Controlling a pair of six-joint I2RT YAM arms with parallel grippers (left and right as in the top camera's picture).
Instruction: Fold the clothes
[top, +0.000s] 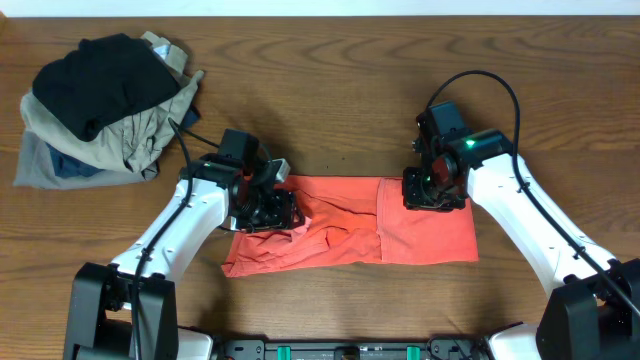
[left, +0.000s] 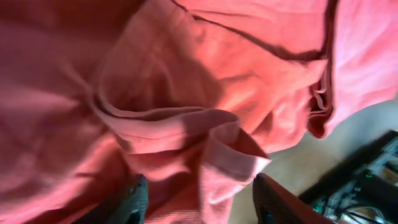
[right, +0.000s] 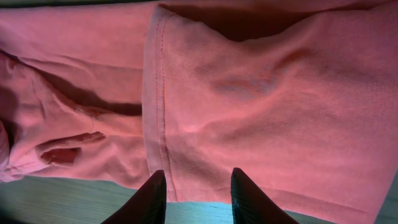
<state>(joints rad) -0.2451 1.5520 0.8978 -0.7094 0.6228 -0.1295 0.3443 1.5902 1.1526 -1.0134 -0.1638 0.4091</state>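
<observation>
The T-shirt (top: 350, 235) is laid crumpled on the worktop (top: 330, 90), its right end folded over. The left hand (top: 268, 208) is spread around a bunched fold. The right hand (top: 432, 190) is held parted over the folded edge. Other clothes (top: 100, 110) are heaped at the far left.

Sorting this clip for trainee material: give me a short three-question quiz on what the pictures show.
1. True or false: the pile of clothes lies on top of the orange T-shirt.
2. Where are the left fingers and right fingers? A: one pair at each end of the T-shirt. B: both at the pile. C: both at the T-shirt's middle.
3. Fill in: in the left wrist view, the left fingers stand ____ (apart / pinched).
Key: 1 false, the pile sits apart at the far left; 2 A; 3 apart.
</observation>
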